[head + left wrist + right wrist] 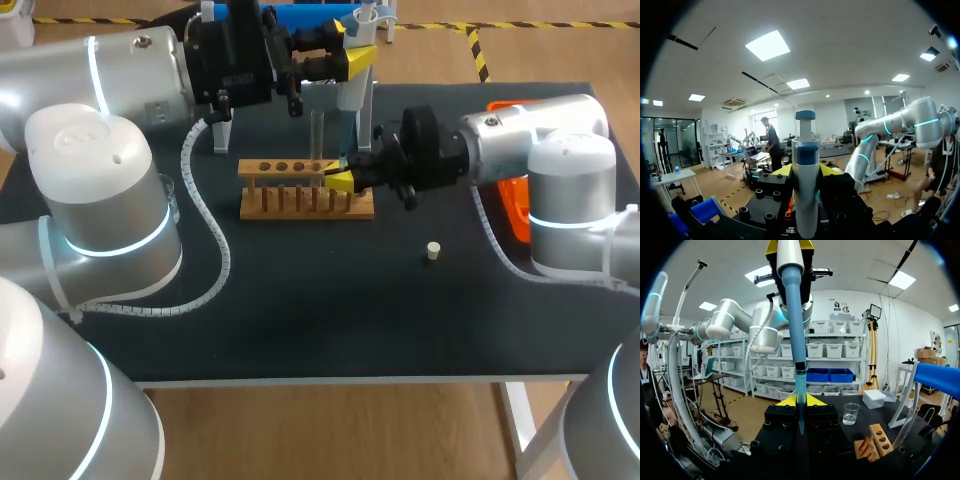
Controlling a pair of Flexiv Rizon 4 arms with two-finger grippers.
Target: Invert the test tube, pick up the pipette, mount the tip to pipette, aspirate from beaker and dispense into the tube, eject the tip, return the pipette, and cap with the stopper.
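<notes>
1. Left end effector is clamped on the white pipette with a blue plunger. It holds the pipette upright above the rack, plunger end up. That suits dispensing straight down.
2. Right end effector reaches in level from the right. Its yellow tips are closed on the slim blue plastic tip at the pipette's lower end, beside the clear glass test tube, which stands upright in the light wooden rack with round holes.
3. In the right wrist view, the slim blue plastic tip on the pipette is held between the fingers. It is beside the tube, not in it, so the step in hand is probably mounting the tip.
4. The small clear glass beaker stands well aside of the rack.
5. The little cream stopper lies alone on the dark surface, near the right arm and ready for capping.
6. An orange plastic container sits mostly hidden behind the right arm.
7. The blue-and-white pipette stand is behind the left end effector.
8. Nothing blocks the tube, but the two end effectors are close together, so a sideways drift could knock the tip against the glass.
</notes>
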